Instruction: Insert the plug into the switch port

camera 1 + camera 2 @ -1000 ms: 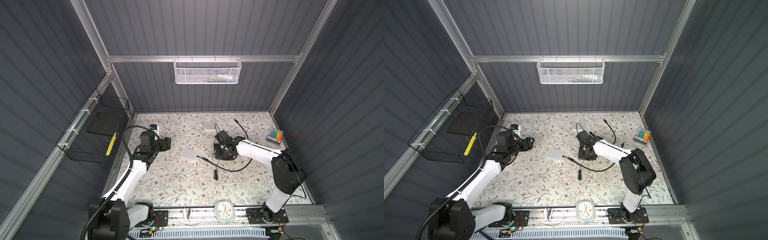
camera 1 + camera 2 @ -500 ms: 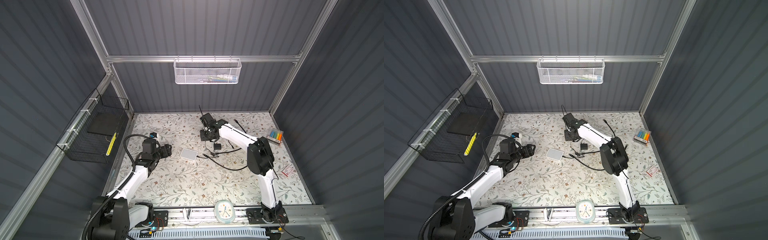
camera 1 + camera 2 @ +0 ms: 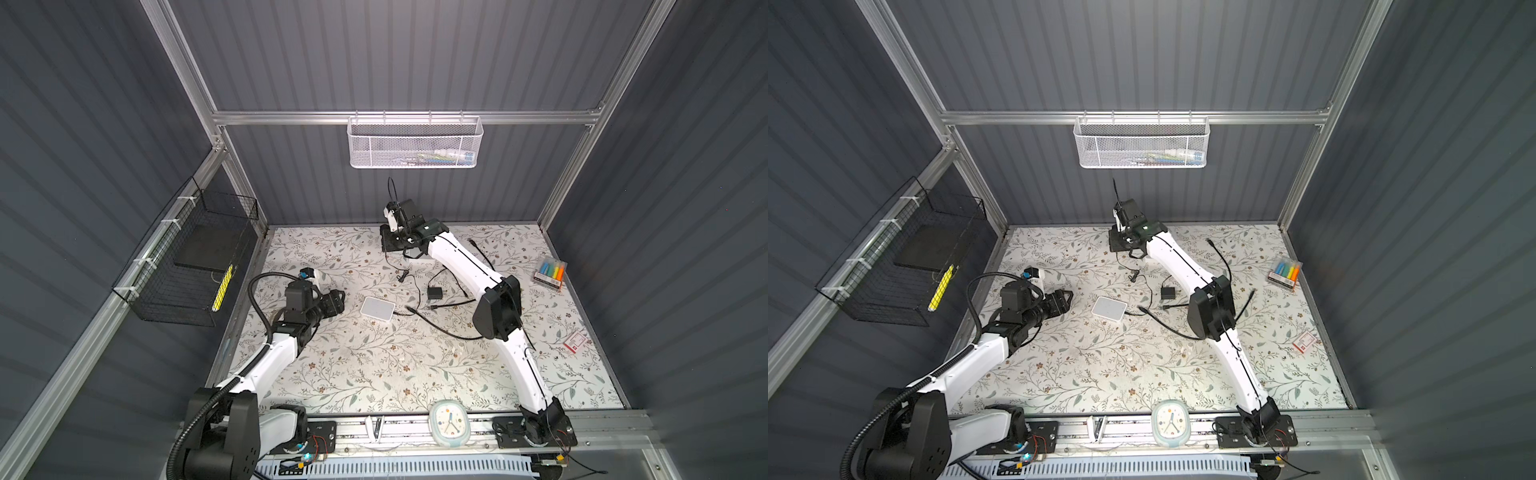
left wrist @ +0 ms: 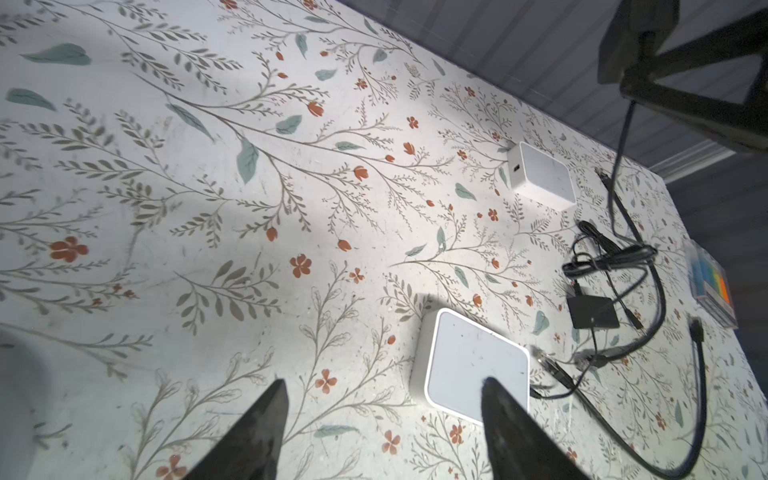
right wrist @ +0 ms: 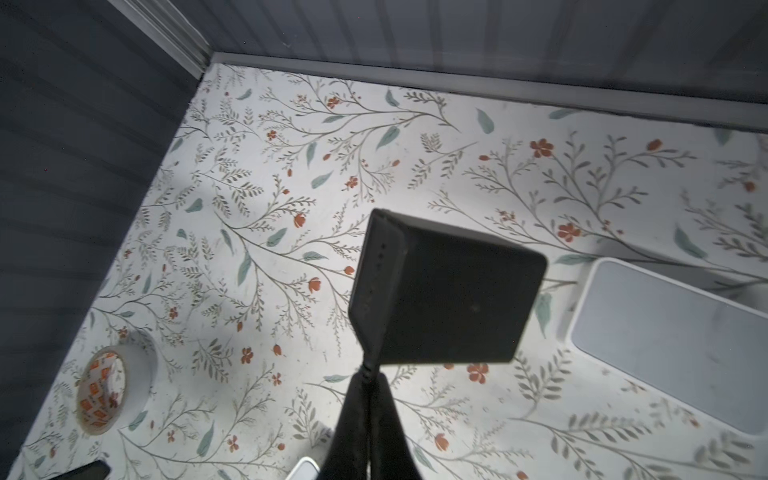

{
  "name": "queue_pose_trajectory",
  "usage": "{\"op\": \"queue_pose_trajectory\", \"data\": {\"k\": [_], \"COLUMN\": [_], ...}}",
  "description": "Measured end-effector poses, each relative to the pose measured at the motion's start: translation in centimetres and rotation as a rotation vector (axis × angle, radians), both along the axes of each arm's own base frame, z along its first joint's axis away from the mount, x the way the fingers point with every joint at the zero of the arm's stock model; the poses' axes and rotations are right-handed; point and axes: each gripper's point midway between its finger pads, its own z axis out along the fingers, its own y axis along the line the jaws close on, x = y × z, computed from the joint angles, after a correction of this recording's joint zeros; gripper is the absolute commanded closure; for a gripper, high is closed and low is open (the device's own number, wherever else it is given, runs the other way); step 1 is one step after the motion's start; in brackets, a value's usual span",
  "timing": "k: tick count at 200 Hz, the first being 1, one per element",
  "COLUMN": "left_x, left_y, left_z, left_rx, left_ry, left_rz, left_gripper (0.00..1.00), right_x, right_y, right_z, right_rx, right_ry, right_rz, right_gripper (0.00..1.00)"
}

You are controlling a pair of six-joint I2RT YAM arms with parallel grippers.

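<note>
By the back wall the right gripper (image 5: 365, 395) is pinching a thin black cable (image 5: 367, 370) tight, right where it is meeting the corner of a black power adapter (image 5: 449, 295). So the insertion itself is not under way, and the adapter is hanging in plain view in front of the fingertips (image 5: 353, 415). The left gripper (image 4: 384, 388) is hanging spread and empty beside a white square device (image 4: 469, 365), well apart.
</note>
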Motion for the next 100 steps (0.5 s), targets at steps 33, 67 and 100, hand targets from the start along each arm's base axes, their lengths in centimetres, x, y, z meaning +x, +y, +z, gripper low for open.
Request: {"op": "queue_pose_trajectory", "data": {"k": [33, 67, 100], "left_x": [-1.4, -3.2, -3.3], "left_y": [-3.8, -7.7, -7.7], "left_z": [-0.9, -1.8, -2.3], "left_rx": [0.029, 0.099, 0.132], "left_ry": [0.017, 0.048, 0.072], "left_rz": [-0.163, -0.347, -0.374], "left_gripper": [0.21, 0.21, 0.23], "right_x": [0.2, -0.3, -0.2], "right_y": [1.6, 1.8, 1.8], "right_z": [-3.7, -8.2, -9.1], "right_rx": [0.025, -0.004, -0.009], "right_ry": [0.043, 0.115, 0.127], "right_rz": [0.049, 0.065, 0.069], "right_gripper": [1.0, 0.93, 0.85]}}
